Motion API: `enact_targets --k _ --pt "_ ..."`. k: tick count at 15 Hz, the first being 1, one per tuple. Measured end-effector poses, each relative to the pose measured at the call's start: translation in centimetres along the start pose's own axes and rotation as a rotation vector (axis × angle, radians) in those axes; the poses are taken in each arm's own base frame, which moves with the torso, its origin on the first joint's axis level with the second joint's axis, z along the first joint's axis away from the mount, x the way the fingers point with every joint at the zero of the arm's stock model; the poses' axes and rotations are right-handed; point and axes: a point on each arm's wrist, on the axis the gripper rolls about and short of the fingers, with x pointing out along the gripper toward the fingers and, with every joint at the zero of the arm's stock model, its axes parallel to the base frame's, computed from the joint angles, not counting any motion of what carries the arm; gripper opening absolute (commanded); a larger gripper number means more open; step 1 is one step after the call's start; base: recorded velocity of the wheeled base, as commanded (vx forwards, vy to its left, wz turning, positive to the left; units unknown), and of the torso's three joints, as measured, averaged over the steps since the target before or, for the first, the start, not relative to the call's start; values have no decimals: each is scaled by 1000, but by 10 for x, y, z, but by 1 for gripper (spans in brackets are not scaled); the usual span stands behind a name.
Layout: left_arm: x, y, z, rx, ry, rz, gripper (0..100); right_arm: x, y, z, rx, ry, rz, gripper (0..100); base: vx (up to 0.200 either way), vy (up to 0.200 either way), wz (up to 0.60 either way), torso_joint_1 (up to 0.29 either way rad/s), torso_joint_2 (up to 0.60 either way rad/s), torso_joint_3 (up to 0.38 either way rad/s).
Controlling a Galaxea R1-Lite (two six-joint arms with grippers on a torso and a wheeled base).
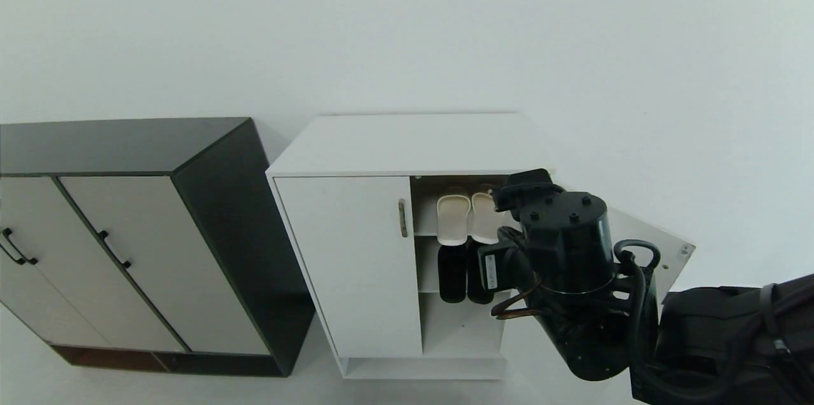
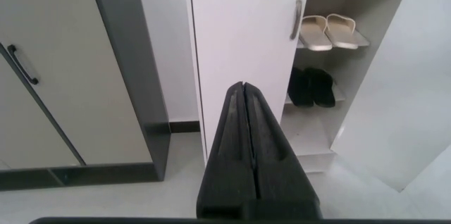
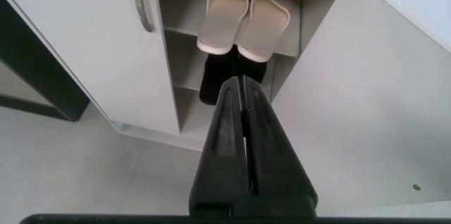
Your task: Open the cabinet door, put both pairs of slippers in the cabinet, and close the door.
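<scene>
The white cabinet has its left door shut and its right door swung open. Inside, a white pair of slippers lies on the upper shelf, and a black pair of slippers sits on the shelf below it. In the right wrist view, my right gripper is shut and empty, just in front of the open compartment, below the white slippers and over the black slippers. My left gripper is also shut and empty, held back from the shut left door.
A black cabinet with grey doors stands close to the white cabinet's left. The open door hangs out on the right side of my right arm. The bottom shelf of the open compartment is bare. Pale floor lies in front.
</scene>
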Motion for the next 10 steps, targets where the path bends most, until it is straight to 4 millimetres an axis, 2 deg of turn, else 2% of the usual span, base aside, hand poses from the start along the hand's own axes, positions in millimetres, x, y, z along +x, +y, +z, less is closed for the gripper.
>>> enact_targets --k 6,10 --pt "0 0 0 0 0 -1 0 1 -3 1 -4 -7 -7 0 0 0 -600 6 1 0" --pt "0 0 0 0 0 -1 0 8 -11 3 -6 -11 -36 0 0 0 0 0 0 0"
